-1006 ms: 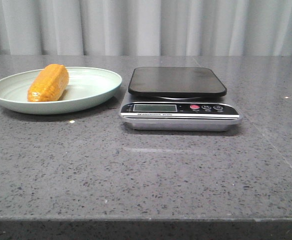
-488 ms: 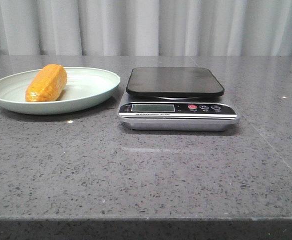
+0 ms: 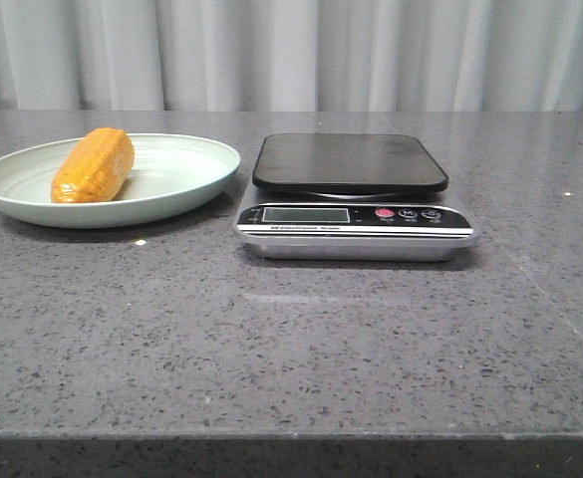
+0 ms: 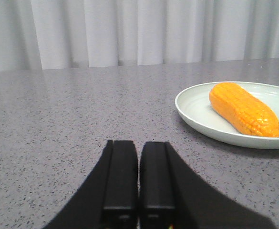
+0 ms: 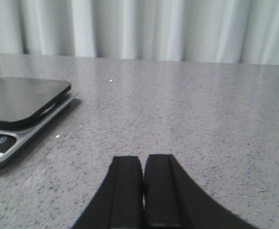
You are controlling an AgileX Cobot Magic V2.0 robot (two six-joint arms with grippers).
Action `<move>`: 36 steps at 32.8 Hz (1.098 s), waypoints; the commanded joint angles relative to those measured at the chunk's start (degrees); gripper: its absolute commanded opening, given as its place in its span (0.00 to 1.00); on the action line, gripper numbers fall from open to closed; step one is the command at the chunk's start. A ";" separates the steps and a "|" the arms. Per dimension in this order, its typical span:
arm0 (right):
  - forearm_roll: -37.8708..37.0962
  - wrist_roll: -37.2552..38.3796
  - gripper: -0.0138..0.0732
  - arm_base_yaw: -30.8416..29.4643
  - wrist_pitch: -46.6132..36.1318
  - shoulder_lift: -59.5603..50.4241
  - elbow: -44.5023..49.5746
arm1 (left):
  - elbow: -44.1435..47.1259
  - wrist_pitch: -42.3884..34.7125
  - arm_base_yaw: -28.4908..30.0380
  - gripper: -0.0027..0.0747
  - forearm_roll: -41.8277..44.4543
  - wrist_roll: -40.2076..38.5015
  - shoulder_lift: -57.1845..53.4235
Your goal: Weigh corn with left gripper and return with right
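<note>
The orange-yellow corn (image 3: 94, 164) lies on a pale green plate (image 3: 171, 194) at the table's back left; it also shows in the left wrist view (image 4: 244, 109) on the plate (image 4: 196, 121). A kitchen scale (image 3: 356, 224) with a black platform (image 3: 349, 161) stands to the right of the plate. My left gripper (image 4: 139, 148) is shut and empty, low over the table, apart from the plate. My right gripper (image 5: 142, 162) is shut and empty, off to the right of the scale (image 5: 22, 102). Neither gripper shows in the front view.
A grey speckled stone table (image 3: 291, 349) carries everything. Grey curtains (image 3: 291, 50) hang behind it. The table's front edge (image 3: 291, 436) runs across the bottom of the front view.
The front view shifted slightly between one second ago and half a second ago; plate and scale sit a few pixels further left. Since then nothing has visibly moved.
</note>
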 commanded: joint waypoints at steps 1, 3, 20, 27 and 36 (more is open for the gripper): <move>0.58 -0.91 0.36 -1.79 -7.25 -0.96 -0.40 | 0.29 -4.35 -0.03 0.20 -0.55 -0.06 -1.23; 0.52 -1.01 0.36 -2.00 -8.16 -0.96 -0.40 | 0.29 -4.35 -0.03 0.20 -0.55 -0.06 -1.23; 0.52 -1.01 0.36 -2.00 -7.70 -0.96 -0.40 | 0.29 -4.35 -0.03 0.20 -0.55 -0.06 -1.23; 0.52 -1.01 0.36 -2.00 -7.65 -1.01 -0.40 | 0.29 -4.35 -0.03 0.20 -0.55 -0.06 -1.23; 0.52 -1.01 0.36 -2.00 -7.65 -1.01 -0.40 | 0.29 -4.35 -0.03 0.20 -0.55 -0.06 -1.23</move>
